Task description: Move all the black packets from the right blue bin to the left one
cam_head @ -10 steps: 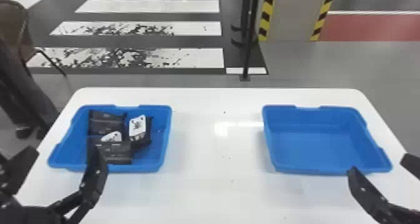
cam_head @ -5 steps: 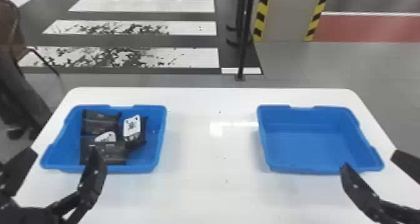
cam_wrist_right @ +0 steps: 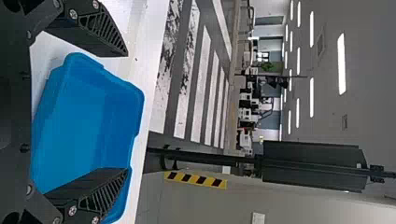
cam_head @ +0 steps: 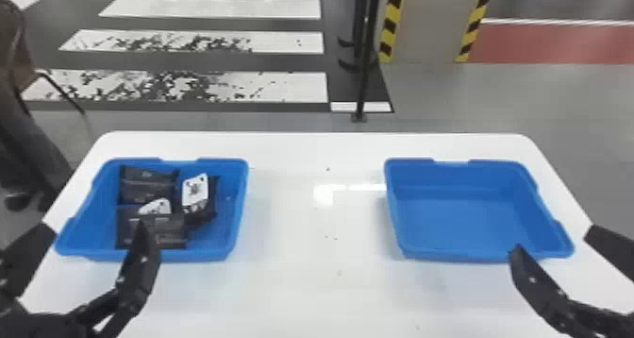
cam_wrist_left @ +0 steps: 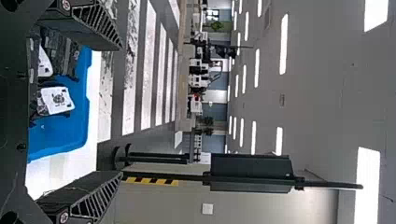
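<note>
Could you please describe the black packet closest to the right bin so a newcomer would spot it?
On the white table, look into the left blue bin. The packet lies at the bunch's right side, towards the right bin. Its white panel shows almost whole, while the other white panel is partly covered.

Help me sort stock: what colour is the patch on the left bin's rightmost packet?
The patch is white with a dark motif, clearest in the left wrist view.
</note>
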Robot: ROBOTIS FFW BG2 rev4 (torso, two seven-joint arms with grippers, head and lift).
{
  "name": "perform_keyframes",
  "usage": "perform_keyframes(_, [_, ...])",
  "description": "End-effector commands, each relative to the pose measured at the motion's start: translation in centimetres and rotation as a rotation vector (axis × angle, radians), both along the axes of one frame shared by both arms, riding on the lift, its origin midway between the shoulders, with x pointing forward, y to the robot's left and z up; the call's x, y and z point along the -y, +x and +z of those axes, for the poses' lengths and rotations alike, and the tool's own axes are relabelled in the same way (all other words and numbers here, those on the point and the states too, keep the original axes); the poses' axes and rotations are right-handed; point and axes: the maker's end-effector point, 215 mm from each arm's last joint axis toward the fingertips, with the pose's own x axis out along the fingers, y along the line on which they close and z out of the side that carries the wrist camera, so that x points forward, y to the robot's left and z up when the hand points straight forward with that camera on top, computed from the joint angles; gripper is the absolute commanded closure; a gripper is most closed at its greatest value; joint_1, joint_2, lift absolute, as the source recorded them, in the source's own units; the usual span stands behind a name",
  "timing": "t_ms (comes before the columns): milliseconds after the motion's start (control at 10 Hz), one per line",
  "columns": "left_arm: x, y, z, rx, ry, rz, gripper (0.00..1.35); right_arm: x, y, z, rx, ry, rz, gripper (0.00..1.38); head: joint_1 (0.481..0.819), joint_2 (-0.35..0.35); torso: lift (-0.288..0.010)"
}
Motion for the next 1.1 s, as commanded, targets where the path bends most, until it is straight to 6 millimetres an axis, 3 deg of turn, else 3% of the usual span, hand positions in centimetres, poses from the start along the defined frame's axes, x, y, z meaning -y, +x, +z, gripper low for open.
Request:
perform_keyframes(0, [0.04,-0.02,0.26,0.009,-0.001,0.001,0.08,-0.02,-0.03,0.2,0.003,-0.002,0.001,0.15,0.695,-0.018,-0.14])
perform_keyframes(1000, [0.73,0.08,0.84,0.029,-0.02,-0.011,0.08,-0.23,0.03,0.84,0.015,-0.002,0.005,0.15,0.695,-0.023,-0.14])
